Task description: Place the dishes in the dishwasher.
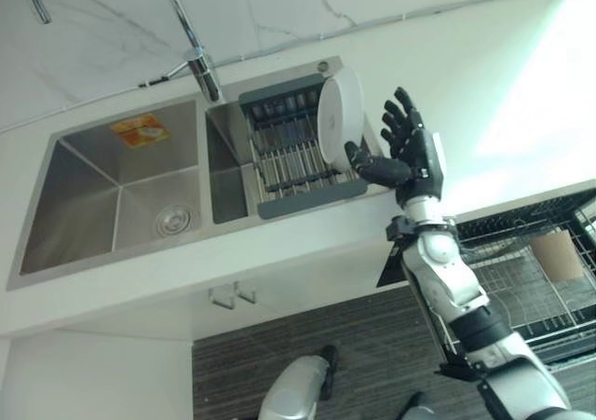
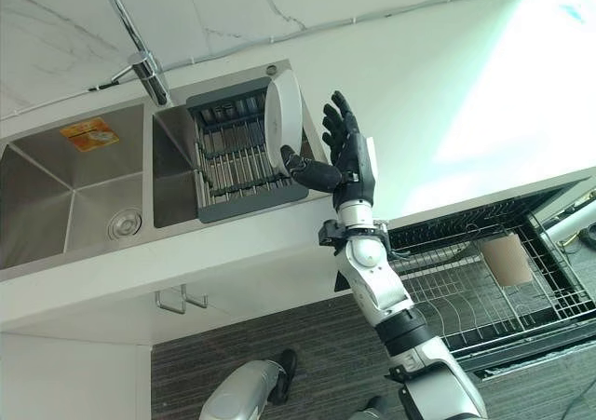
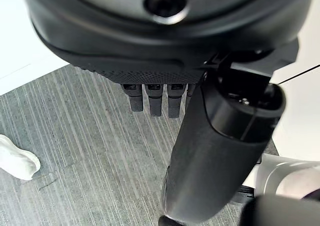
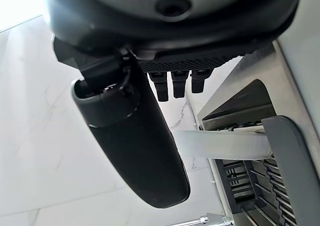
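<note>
A white plate [image 1: 337,113] stands on edge in the dark dish rack [image 1: 289,159] set in the sink's right basin. My right hand [image 1: 414,150] is raised just right of the plate, open, with fingers straight and spread. Its thumb [image 2: 307,170] reaches toward the plate's lower rim; whether it touches I cannot tell. In the right wrist view the plate [image 4: 220,143] shows edge-on past the thumb. The dishwasher's wire rack [image 2: 466,294] is pulled out at the lower right. My left hand [image 3: 155,98] hangs over the grey floor, open, fingers straight, holding nothing.
A brown cup [image 1: 559,254] sits in the dishwasher rack. The sink's left basin [image 1: 121,187] bears an orange sticker, and a chrome faucet [image 1: 191,52] rises behind the divider. White counter surrounds the sink. A white object [image 3: 17,158] lies on the floor.
</note>
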`<state>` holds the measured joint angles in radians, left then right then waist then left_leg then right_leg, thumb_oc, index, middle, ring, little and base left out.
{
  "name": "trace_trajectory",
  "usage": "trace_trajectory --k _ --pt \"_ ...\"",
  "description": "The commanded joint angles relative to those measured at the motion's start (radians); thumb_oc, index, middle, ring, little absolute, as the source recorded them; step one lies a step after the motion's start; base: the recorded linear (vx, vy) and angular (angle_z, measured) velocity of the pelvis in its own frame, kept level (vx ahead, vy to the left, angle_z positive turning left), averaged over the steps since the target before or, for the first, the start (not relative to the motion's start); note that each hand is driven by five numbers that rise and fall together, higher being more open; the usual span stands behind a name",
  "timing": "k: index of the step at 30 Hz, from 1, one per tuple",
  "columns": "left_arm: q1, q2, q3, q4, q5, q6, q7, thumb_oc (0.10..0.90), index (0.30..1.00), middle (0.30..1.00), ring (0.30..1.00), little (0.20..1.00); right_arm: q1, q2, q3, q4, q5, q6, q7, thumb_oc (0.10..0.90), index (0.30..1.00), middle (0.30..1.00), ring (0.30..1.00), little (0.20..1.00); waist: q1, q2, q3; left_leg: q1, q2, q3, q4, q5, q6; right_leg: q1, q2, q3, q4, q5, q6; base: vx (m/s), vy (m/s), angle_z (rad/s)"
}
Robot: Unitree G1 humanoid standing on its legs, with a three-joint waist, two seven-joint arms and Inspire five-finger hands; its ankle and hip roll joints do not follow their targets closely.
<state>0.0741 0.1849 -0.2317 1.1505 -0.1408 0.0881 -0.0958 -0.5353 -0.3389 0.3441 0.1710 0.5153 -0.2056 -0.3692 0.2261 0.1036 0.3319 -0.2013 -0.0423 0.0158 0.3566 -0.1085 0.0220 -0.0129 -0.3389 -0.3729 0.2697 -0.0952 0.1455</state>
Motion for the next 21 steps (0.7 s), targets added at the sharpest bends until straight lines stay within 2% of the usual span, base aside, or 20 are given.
trace_trajectory --k 1,9,21 --pt "0.039 0.035 -0.050 0.028 0.038 0.013 -0.004 0.800 0.900 0.900 0.900 0.900 -0.160 0.009 -0.025 -0.022 0.007 -0.063 0.018 0.800 0.900 0.900 0.900 0.900 0.014 0.001 -0.060 0.030 0.102 -0.018 -0.057 -0.046 -0.093 -0.038 -0.018 0.046 0.030 -0.065 0.011 0.04 0.000 -0.01" --pt "0.038 0.043 -0.066 0.033 0.034 0.026 -0.004 0.800 0.900 0.900 0.900 0.900 -0.234 -0.017 -0.040 0.069 0.019 -0.059 0.027 0.800 0.900 0.900 0.900 0.900 0.037 0.015 -0.058 0.024 0.095 -0.036 -0.057 -0.039 -0.095 -0.029 -0.026 0.028 0.030 -0.065 0.012 0.06 0.008 0.02" --pt "0.034 0.050 -0.070 0.034 0.049 0.023 -0.017 0.800 0.900 0.900 0.900 0.900 -0.306 -0.039 -0.038 0.110 0.008 -0.033 0.046 0.800 0.900 0.900 0.900 0.900 0.055 0.031 -0.045 0.010 0.084 -0.054 -0.057 -0.028 -0.095 -0.027 -0.039 0.014 0.030 -0.062 0.016 0.03 0.019 0.06"
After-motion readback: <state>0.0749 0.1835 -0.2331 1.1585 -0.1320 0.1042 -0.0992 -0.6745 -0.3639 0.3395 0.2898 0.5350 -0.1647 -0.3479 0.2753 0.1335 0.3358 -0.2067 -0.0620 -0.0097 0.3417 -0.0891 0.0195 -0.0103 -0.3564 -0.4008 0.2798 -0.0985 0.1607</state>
